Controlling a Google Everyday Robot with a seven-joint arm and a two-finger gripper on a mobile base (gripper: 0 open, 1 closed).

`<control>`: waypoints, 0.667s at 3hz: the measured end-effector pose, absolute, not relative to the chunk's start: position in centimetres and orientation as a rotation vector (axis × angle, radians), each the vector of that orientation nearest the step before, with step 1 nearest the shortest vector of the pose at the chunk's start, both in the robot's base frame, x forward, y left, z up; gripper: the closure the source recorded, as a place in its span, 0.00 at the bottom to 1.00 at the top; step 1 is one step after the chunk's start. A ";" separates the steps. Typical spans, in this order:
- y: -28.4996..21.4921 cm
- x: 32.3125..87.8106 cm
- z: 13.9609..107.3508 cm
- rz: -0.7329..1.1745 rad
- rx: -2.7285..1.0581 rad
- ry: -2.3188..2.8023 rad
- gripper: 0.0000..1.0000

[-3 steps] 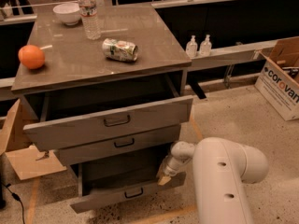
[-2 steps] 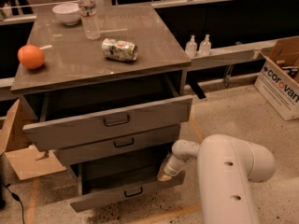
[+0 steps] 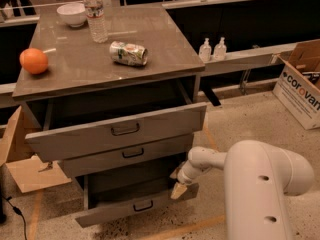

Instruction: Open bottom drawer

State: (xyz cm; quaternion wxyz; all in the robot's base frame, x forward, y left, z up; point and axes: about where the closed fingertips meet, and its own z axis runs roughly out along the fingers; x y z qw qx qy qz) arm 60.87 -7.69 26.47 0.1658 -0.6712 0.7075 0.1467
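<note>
The grey cabinet (image 3: 100,64) has three drawers. The bottom drawer (image 3: 115,208) is the lowest, with a wide shallow front and a small dark loop handle (image 3: 143,205); it stands pulled out. The top drawer (image 3: 117,130) is also pulled out. The middle drawer (image 3: 125,154) sits a little out. My gripper (image 3: 178,188) is at the right end of the bottom drawer's front, by its top edge. My white arm (image 3: 260,184) reaches in from the lower right.
On the cabinet top lie an orange (image 3: 33,61), a white bowl (image 3: 71,14), a water bottle (image 3: 95,14) and a tipped can (image 3: 128,53). A cardboard box (image 3: 300,86) stands at the right, brown cardboard (image 3: 20,169) at the left. Two small bottles (image 3: 212,49) sit on a ledge.
My arm has shifted slightly right and back, and the bottom drawer has not moved.
</note>
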 end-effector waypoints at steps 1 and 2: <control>-8.2 61.6 27.4 0.410 -1.837 2.027 0.54; -8.6 63.2 28.1 0.395 -1.750 2.025 0.77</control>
